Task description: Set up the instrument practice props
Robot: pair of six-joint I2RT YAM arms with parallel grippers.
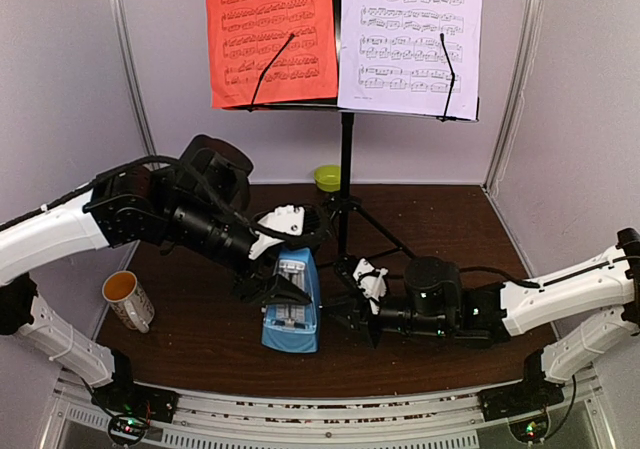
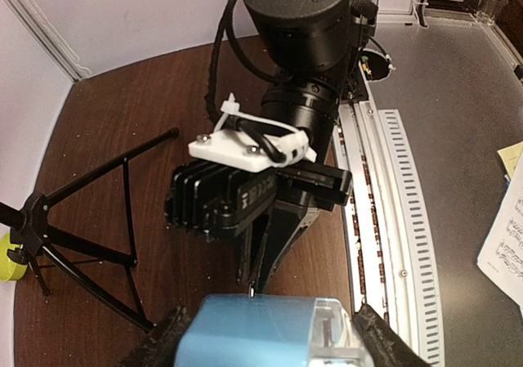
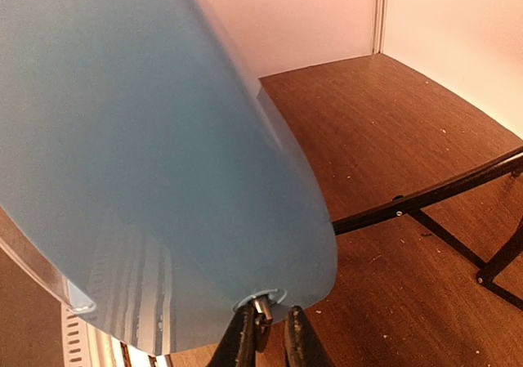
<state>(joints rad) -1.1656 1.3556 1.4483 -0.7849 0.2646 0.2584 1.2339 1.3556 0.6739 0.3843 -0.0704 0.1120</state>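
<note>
The left fingers [image 2: 161,341] clamp the blue metronome [image 2: 261,330] by its sides; the right fingers [image 3: 239,344] flank its metal peg [image 3: 261,306], grip unclear.

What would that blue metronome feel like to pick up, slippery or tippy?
Probably slippery: the blue metronome has smooth, glossy sides that taper, so the left gripper closed on it might slide. Likely rigid, not floppy; its shell looks like hard plastic. The clear cover may be the fragile part.
</note>
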